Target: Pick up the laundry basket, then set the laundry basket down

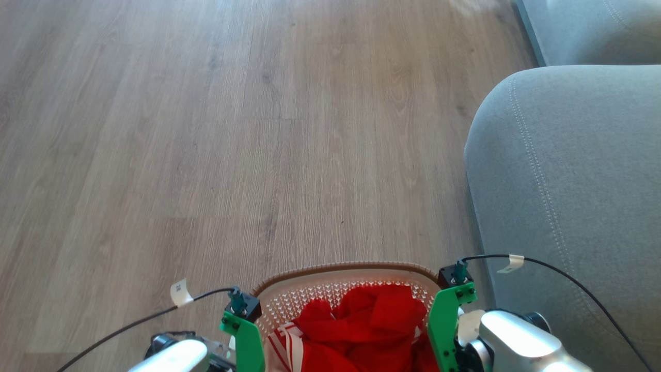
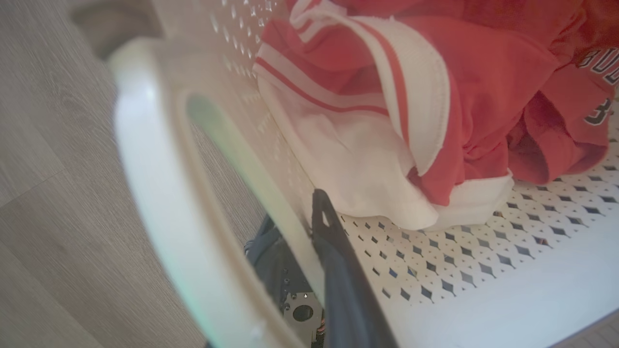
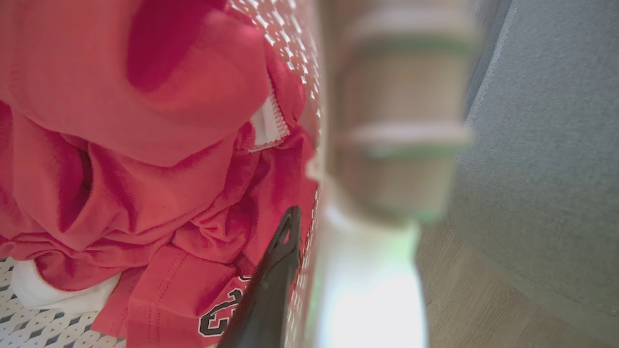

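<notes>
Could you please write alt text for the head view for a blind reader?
A laundry basket of red and white clothes shows at bottom centre, between the robot's left arm and right arm, against a wood floor; a grey sofa is at right.

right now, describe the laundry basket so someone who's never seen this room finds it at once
Find the grey sofa on the right, standing on the wood-plank floor. Just left of its rounded arm is the laundry basket. It is white perforated plastic with a brown braided-look rim, heaped with red and white clothes; nothing else around it is red.
</notes>
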Controlling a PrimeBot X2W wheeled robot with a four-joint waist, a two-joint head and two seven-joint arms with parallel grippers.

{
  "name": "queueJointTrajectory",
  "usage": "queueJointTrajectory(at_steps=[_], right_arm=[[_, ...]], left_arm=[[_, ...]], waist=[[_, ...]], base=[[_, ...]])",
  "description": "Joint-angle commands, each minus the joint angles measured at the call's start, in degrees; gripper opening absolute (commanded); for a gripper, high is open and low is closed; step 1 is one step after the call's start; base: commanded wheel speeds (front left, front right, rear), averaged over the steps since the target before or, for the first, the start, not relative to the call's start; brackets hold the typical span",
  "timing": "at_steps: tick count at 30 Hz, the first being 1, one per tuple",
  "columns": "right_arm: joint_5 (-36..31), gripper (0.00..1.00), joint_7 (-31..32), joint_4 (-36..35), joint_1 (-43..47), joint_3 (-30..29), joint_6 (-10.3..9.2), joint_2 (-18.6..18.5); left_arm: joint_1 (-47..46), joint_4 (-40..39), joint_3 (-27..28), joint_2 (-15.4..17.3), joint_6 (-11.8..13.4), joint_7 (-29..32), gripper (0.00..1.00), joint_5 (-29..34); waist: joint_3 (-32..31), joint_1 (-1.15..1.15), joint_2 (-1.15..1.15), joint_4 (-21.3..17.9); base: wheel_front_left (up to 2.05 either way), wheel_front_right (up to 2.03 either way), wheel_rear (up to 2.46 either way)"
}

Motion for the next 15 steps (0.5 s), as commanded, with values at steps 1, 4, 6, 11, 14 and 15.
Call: queueJointTrajectory(at_steps=[1, 4, 6, 11, 14, 15], right_arm=[[-1.9, 0.00, -0.2, -3.5, -0.8, 1.5, 1.45, 2.1], [-2.1, 0.00, -0.2, -3.7, -0.7, 1.5, 1.45, 2.0], [-2.1, 0.00, -0.1, -3.8, -0.7, 1.4, 1.45, 2.0], [-2.7, 0.00, -0.2, -4.0, -1.0, 1.0, 1.45, 1.5], [-3.3, 0.00, -0.5, -4.1, -1.5, 0.8, 1.45, 1.2], [-3.5, 0.00, -0.7, -4.1, -1.7, 0.6, 1.45, 1.1]], left_arm=[[-3.0, -3.8, 0.1, -1.1, -2.0, -0.3, 0.00, 0.9], [-3.0, -3.7, 0.1, -1.2, -2.0, -0.3, 0.00, 0.9], [-3.0, -3.7, 0.1, -1.2, -2.0, -0.3, 0.00, 0.9], [-3.6, -3.4, 0.1, -1.5, -2.0, -0.7, 0.00, 1.0], [-3.9, -3.0, 0.1, -1.8, -2.0, -0.9, 0.00, 1.2], [-4.1, -2.9, 0.1, -1.9, -2.0, -1.0, 0.00, 1.2]], waist=[[0.0, 0.00, 0.00, 0.0], [0.1, 0.00, 0.00, 0.0], [0.2, 0.00, 0.00, 0.0], [1.5, 0.00, 0.00, 0.1], [2.9, 0.00, 0.00, 0.2], [3.5, 0.00, 0.00, 0.2]], base=[[0.00, 0.00, 0.00], [0.00, 0.00, 0.00], [0.00, 0.00, 0.00], [0.00, 0.00, 0.00], [0.00, 0.00, 0.00], [0.00, 0.00, 0.00]])
